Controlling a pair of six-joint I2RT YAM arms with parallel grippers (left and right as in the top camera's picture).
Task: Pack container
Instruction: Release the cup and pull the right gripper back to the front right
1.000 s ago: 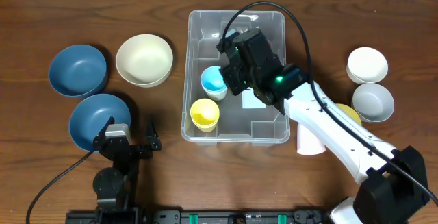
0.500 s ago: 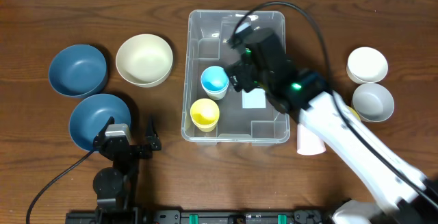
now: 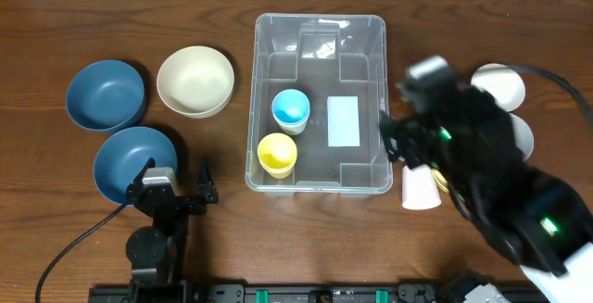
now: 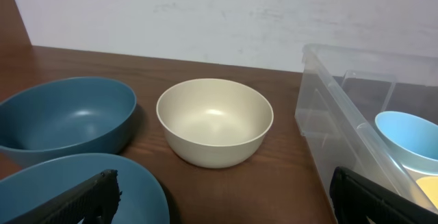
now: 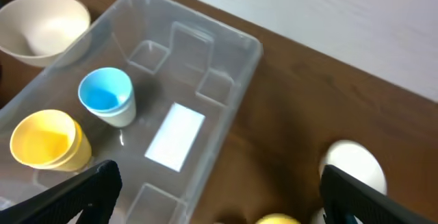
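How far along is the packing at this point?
Done: blue cup and yellow cup stand in the container. In hand: nothing; left gripper and right gripper are open and empty. Left, probably: the cream bowl, far blue bowl, near blue bowl, white bowl, grey bowl and pale cup sit outside.

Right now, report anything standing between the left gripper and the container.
Nothing visible does. Only bare table lies between the left gripper and the container's left wall. The cream bowl sits farther back, off that line; the nearest blue bowl is on the gripper's far side.
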